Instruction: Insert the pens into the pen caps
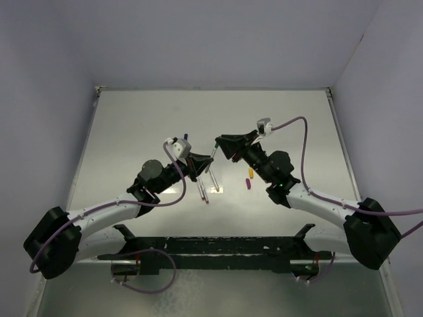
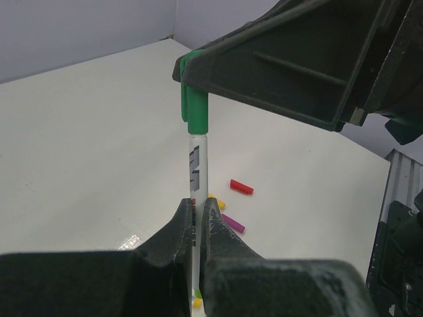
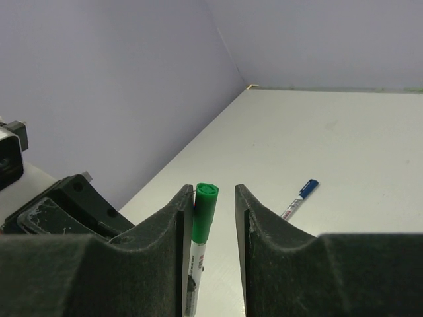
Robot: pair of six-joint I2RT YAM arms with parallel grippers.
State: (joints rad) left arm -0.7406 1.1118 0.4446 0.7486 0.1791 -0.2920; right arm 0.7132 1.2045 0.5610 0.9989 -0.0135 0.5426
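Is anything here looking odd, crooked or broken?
Nothing broken or spilled. One oddity: the green cap on the pen held by the left gripper sits against one finger of the right gripper, off-centre, with a gap on its other side.

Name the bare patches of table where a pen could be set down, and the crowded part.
Bare: the far table up to the back wall, and the strips along its left and right edges outside the arms. Crowded: the middle, where loose pens and caps lie near the left gripper and right gripper.
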